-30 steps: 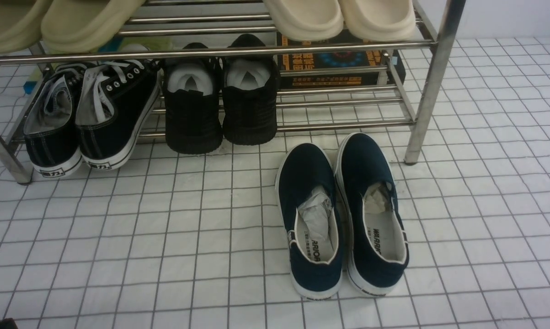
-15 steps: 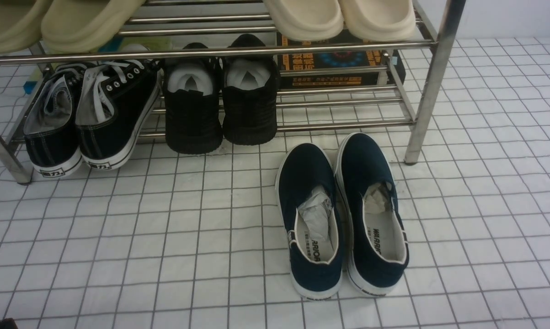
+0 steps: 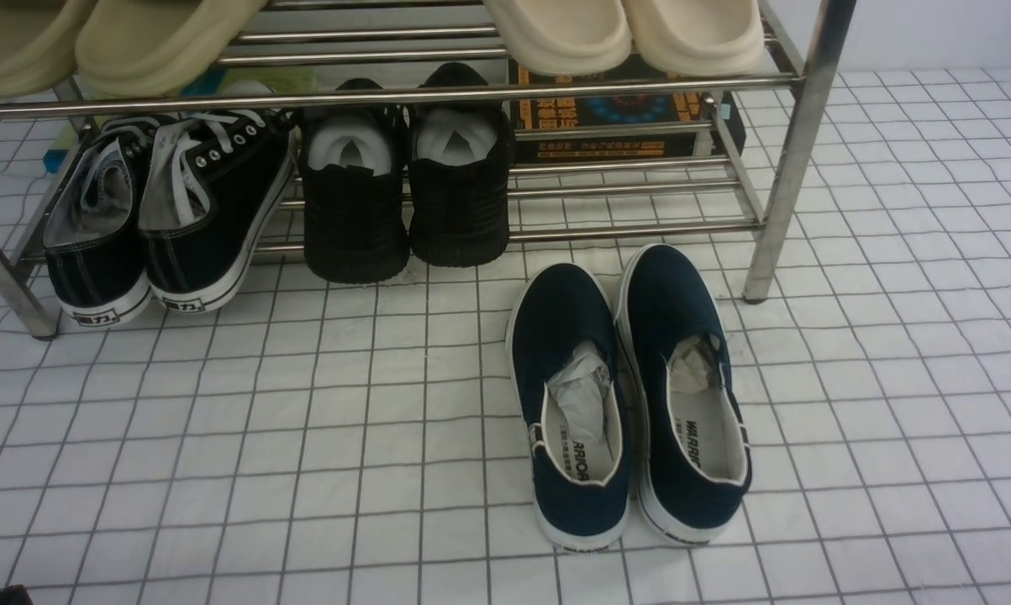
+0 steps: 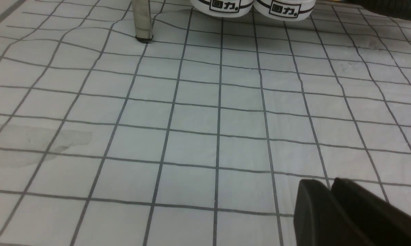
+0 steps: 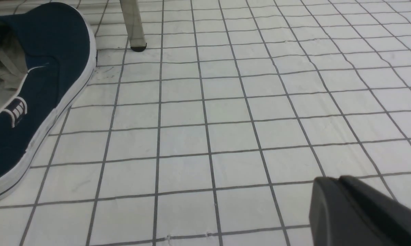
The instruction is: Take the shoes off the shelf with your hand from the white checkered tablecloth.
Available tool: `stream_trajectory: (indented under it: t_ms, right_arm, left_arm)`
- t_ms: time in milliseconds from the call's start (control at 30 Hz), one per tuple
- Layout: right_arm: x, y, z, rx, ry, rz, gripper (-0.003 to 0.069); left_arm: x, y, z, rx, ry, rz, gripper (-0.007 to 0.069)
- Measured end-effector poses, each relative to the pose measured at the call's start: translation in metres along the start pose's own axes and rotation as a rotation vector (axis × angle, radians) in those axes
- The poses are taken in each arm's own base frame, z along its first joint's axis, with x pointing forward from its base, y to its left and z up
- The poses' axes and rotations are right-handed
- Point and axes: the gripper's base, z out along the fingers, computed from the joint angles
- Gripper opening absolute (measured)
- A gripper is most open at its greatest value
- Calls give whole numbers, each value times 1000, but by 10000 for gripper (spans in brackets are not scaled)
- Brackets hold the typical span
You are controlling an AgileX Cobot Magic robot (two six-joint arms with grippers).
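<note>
Pincers, left (image 4: pixel 328 188) and right (image 5: pixel 335 186), hang closed near the checkered cloth (image 3: pixel 371 470), where navy shoes (image 3: pixel 564 328) sit before the rack (image 3: pixel 781 193). A careless reach between the pair (they nestle close) could shove one askew or against a leg.

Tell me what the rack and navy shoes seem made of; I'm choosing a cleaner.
Rack: probably stainless or chromed steel, polished; its bars show bright reflections. Navy shoes: likely canvas uppers, matte and finely textured, with smooth, rubber-looking white soles.
</note>
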Motion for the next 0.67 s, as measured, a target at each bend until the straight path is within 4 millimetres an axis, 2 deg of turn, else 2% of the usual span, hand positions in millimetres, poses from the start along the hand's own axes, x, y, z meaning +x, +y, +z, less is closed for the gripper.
stream_trajectory:
  t_ms: [667]
  right_arm:
    - [0,0,0,0,0,0,57]
  left_arm:
    - [0,0,0,0,0,0,92]
